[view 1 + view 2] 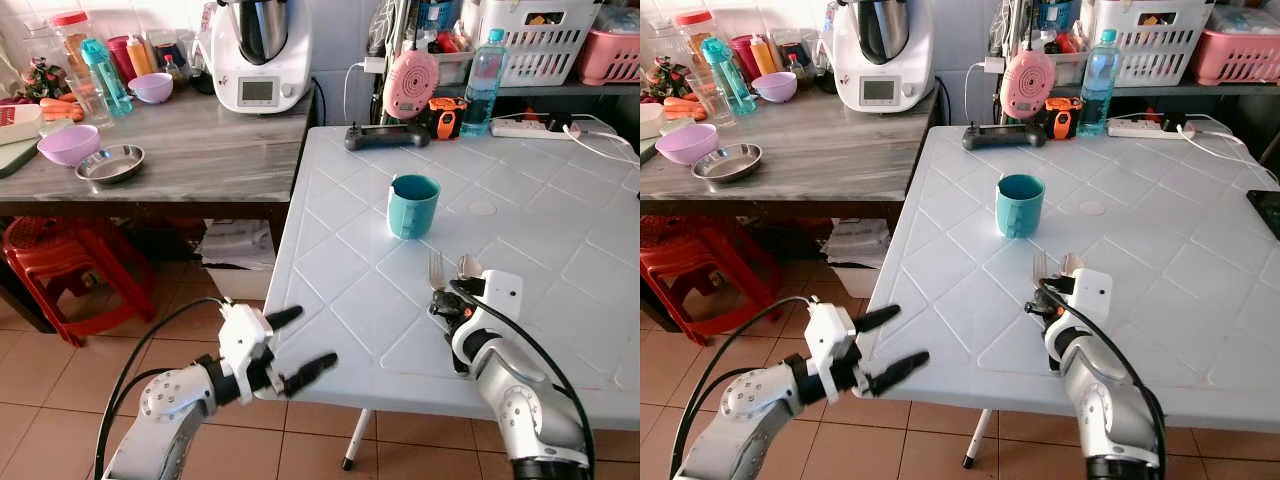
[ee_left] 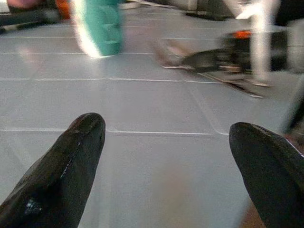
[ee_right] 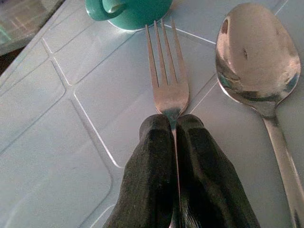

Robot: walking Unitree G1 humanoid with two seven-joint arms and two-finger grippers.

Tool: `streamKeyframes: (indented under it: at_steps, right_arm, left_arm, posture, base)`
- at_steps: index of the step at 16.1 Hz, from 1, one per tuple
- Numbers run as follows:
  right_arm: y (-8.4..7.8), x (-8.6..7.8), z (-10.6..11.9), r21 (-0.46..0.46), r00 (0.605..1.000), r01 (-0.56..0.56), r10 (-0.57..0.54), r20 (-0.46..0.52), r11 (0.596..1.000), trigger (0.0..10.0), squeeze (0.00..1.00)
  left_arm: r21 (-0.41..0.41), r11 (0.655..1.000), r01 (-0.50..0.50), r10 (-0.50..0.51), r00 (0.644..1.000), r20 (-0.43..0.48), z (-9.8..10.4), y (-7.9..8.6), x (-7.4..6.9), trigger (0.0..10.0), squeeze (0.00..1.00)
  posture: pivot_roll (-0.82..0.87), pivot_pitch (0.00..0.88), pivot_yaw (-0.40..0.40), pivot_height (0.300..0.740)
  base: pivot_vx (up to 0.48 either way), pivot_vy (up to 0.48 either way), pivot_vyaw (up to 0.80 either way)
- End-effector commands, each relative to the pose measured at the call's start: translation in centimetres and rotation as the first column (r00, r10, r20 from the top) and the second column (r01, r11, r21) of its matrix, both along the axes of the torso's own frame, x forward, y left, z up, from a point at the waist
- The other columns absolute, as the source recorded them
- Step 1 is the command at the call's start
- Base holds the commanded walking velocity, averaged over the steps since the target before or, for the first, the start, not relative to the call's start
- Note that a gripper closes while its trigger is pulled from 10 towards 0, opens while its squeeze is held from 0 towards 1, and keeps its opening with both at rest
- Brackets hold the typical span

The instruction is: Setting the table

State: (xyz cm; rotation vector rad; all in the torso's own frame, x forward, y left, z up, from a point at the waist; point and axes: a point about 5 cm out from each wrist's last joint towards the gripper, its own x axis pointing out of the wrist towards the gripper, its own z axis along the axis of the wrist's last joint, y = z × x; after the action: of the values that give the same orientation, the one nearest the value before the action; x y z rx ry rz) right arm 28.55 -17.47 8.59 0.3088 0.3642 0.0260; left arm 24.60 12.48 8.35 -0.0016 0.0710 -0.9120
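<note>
Now R gripper (image 3: pixel 173 137) fingers pinch fork (image 3: pixel 166 71) — spoon (image 3: pixel 256 52) beside.

- We see the fork (image 3: pixel 167 80) down past its neck; its handle shows as a thin strip between the black fingers (image 3: pixel 152 175).
- The spoon (image 3: pixel 256 57) runs off the frame edge.
- The teal cup (image 2: pixel 98 26) blurs.

Even, bright daylight; head views are sharp. The cup (image 1: pixel 413 205) throws a faint shadow toward 6 o'clock. Left wrist view is motion-blurred. The spoon (image 3: pixel 259 52) shows soft glare.
</note>
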Motion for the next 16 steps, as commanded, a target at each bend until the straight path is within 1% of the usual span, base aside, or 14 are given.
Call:
streamKeyframes:
  at_steps: [1,2,4,5,6,7,9,10,11,16]
  right_arm:
    - [0.5,-0.5,-0.7,0.031,0.999,0.013,-0.012,-0.032,0.999,0.0,0.00]
    - [0.6,-0.5,0.1,0.033,1.000,0.023,-0.023,0.012,0.999,0.0,0.00]
    - [0.6,-0.7,1.4,0.007,0.996,0.029,-0.029,0.086,1.000,0.0,0.00]
    - [0.8,-0.9,1.8,-0.028,0.994,0.014,-0.011,0.113,1.000,1.9,0.00]
    - [0.9,-1.0,2.1,-0.026,0.991,0.014,-0.011,0.134,1.000,3.1,0.00]
    - [0.8,-1.1,2.4,-0.031,0.988,0.019,-0.014,0.154,0.999,10.0,0.00]
    - [0.7,-1.2,2.7,-0.037,0.984,0.038,-0.031,0.176,0.999,10.0,0.00]
    - [0.6,-1.1,3.0,-0.019,0.980,0.063,-0.058,0.191,0.998,10.0,0.00]
    - [0.6,-1.0,3.1,-0.013,0.979,0.066,-0.063,0.194,0.998,10.0,0.00]
    - [0.7,-1.0,3.2,-0.015,0.979,0.055,-0.051,0.199,0.998,10.0,0.00]
  left_arm:
    - [0.025,0.993,-0.119,0.118,0.993,0.024,0.2,1.2,1.1,10.0,0.00]
    - [0.016,0.980,-0.200,0.199,0.979,0.034,0.4,1.7,1.7,10.0,0.00]
    - [-0.017,0.954,-0.298,0.299,0.954,0.036,0.6,2.4,2.5,10.0,0.00]
    - [-0.028,0.941,-0.338,0.339,0.940,0.039,0.8,2.6,2.9,10.0,0.00]
    - [-0.039,0.927,-0.373,0.374,0.927,0.039,0.9,2.8,3.3,10.0,0.00]
    - [-0.048,0.914,-0.404,0.406,0.913,0.037,1.0,3.0,3.7,10.0,0.00]
    - [-0.054,0.907,-0.417,0.419,0.907,0.038,1.0,3.0,3.9,10.0,0.00]
    - [-0.056,0.907,-0.418,0.420,0.906,0.041,1.0,2.9,4.1,10.0,0.00]
    - [-0.057,0.907,-0.417,0.420,0.907,0.043,1.0,2.9,4.2,10.0,0.00]
    - [-0.068,0.913,-0.402,0.406,0.912,0.053,1.1,2.6,4.5,10.0,0.00]
  posture:
    - [0.01,0.000,0.081,0.740]
    - [0.01,0.000,0.078,0.740]
    - [0.01,0.000,0.073,0.740]
    - [0.01,0.000,0.072,0.740]
    - [0.00,0.000,0.071,0.740]
    - [0.00,0.000,0.070,0.740]
    - [0.00,0.000,0.070,0.740]
    - [0.00,0.000,0.071,0.740]
    - [0.00,0.000,0.073,0.740]
    - [-0.01,0.000,0.073,0.740]
  base:
    - [0.000,0.000,0.00]
    - [0.000,0.000,0.00]
    - [0.000,0.000,0.00]
    - [0.000,0.000,0.00]
    - [0.000,0.000,0.00]
    - [0.000,0.000,0.00]
    - [0.000,0.000,0.00]
    - [0.000,0.281,0.00]
    - [0.000,0.307,0.00]
    - [0.000,0.364,-0.70]
